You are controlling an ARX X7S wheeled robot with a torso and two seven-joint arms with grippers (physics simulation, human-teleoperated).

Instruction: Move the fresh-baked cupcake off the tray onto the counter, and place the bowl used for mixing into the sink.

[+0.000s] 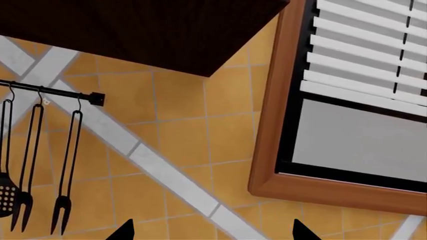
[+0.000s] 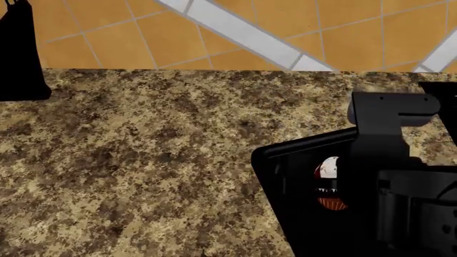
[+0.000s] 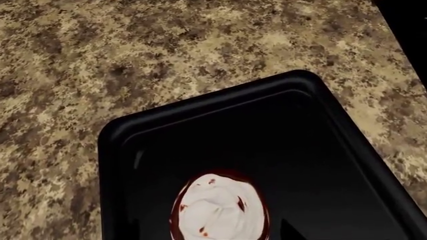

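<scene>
On the tray [image 3: 320,150], the cupcake [image 3: 220,207] stands upright with its frosted top facing up and its red-brown wrapper showing only as a thin ring around the white swirl; it sits inside the raised rim, near one rounded corner, clear of the tray walls. The tray is rectangular and lies flat on the counter [image 3: 133,55], its long axis running at a slant to the counter's back edge in the head view. In that view the cupcake [image 2: 330,184] is partly hidden behind the right arm [image 2: 389,160], which is above the tray [image 2: 286,160]; the right gripper's fingertips are visible at the bottom of the right wrist view, set well apart, so it is released. The speckled counter [image 2: 143,160] meets an orange tiled wall [image 2: 143,37]. The left gripper [image 1: 212,231] shows two dark fingertips [image 1: 123,231] set well apart, released and holding nothing, pointed at the tiled wall [image 1: 187,125], a rail of hanging utensils [image 1: 40,165] and a wood-framed window [image 1: 360,125].
</scene>
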